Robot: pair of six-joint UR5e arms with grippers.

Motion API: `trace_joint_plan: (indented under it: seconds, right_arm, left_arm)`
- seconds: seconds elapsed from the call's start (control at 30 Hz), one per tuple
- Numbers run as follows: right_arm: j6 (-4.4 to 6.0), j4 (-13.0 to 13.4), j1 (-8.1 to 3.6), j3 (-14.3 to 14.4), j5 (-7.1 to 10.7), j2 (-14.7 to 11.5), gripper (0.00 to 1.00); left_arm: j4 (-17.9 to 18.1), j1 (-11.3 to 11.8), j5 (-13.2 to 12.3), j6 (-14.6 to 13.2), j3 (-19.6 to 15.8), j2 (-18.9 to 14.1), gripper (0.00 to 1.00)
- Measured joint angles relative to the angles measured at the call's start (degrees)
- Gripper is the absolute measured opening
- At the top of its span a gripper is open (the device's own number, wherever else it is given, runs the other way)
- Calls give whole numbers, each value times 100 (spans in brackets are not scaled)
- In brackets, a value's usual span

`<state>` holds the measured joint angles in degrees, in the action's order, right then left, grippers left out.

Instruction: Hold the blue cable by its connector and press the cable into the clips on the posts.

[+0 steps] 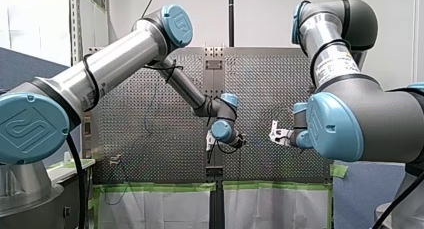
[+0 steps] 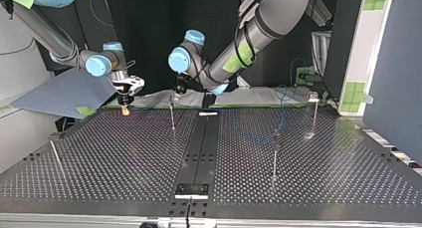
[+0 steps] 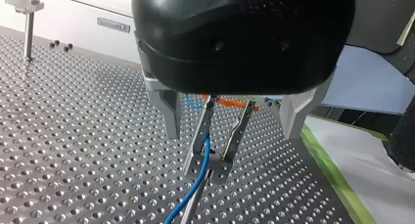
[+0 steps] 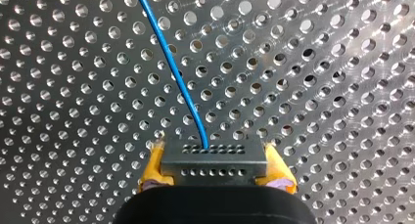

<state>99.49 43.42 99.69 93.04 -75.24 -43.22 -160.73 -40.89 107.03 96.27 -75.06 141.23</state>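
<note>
My right gripper (image 2: 126, 107) hangs low over the perforated table (image 2: 124, 158), at about ten o'clock from the table's middle in the top view. Its yellow pads (image 4: 152, 168) are pressed on both ends of the dark connector (image 4: 215, 170), so the connector is firmly clamped. From the connector's face the blue cable (image 4: 171, 67) goes out ahead of this gripper and runs above the holes of the table.

My left gripper (image 3: 214, 155) is at about eleven o'clock in the top view, just over a thin post (image 2: 172, 116). Its two metal fingers (image 3: 201, 131) stand apart, with a gap between them. The blue cable passes down through this gap, clear of both fingers. At the fingertips there is a small metal clip (image 3: 218, 174). If the cable already sits inside it, I cannot tell.

Other posts stand at about two, three and nine o'clock on the table.
</note>
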Motion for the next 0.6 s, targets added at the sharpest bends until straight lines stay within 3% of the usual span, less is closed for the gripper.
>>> trace_joint_plan:
  seconds: [0.3,0.6]
  right_arm:
    - [2,-3,-6,0,42,1,0]
    - [33,-3,-7,-1,61,1,0]
  left_arm:
    - [356,-60,95,-161,-373,-382,100]
    - [812,-76,423,-108,-831,-837,100]
